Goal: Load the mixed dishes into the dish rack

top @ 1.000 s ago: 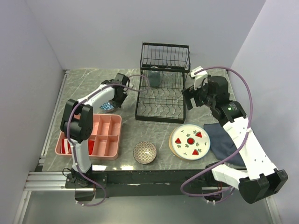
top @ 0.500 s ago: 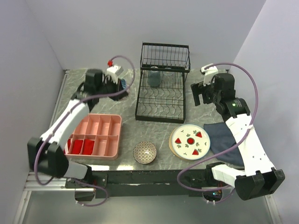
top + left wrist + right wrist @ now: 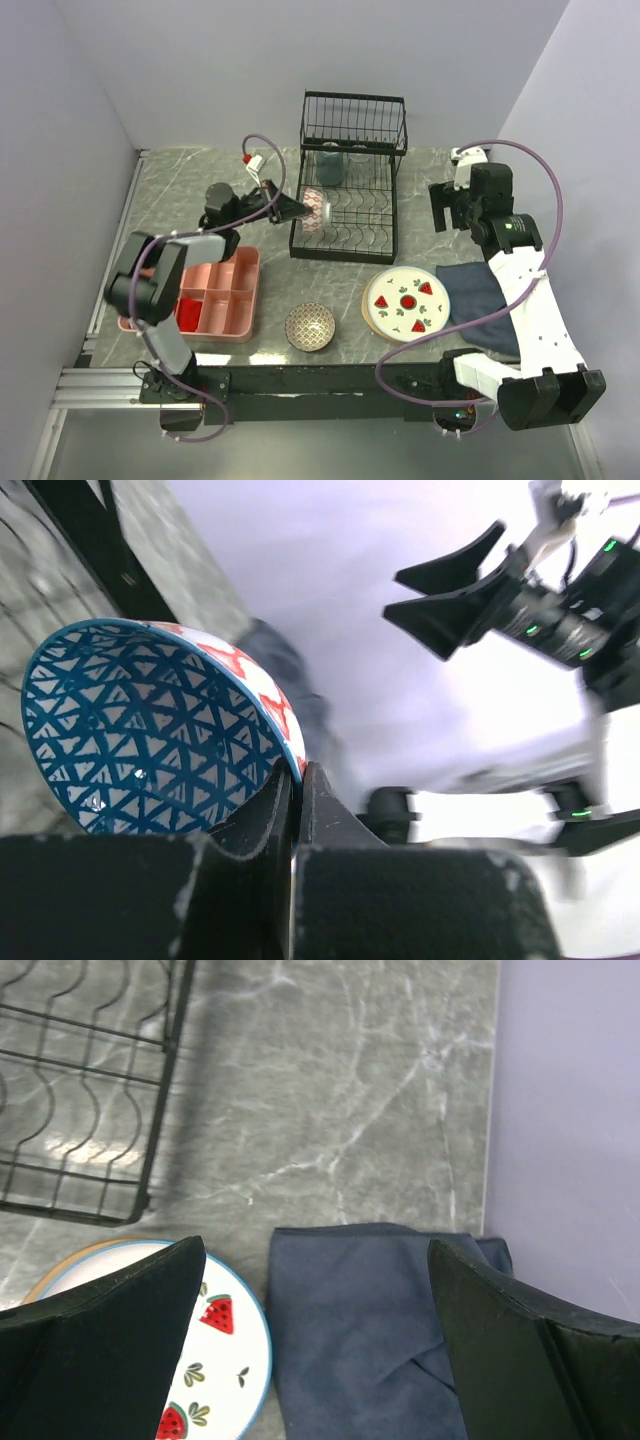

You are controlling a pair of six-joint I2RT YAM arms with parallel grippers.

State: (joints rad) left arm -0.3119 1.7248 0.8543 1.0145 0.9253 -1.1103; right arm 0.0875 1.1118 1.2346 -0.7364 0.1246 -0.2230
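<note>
- At the rack's left edge, the left arm reaches out low, its fingers (image 3: 285,800) clenched on the rim of the small blue patterned bowl (image 3: 150,730).
- Tipped on edge, the bowl's mouth faces sideways (over the dish rack (image 3: 345,215)).
- Right fingers (image 3: 320,1350) are spread wide, hovering over the grey marbled worktop (image 3: 330,1090) and cloth (image 3: 380,1320); pale walls surround.

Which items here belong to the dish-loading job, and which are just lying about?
Job: black wire dish rack; small blue patterned bowl; pinkish-brown patterned bowl; white watermelon plate; tan plate beneath it.
Lying about: pink compartment tray; dark blue-grey cloth.
</note>
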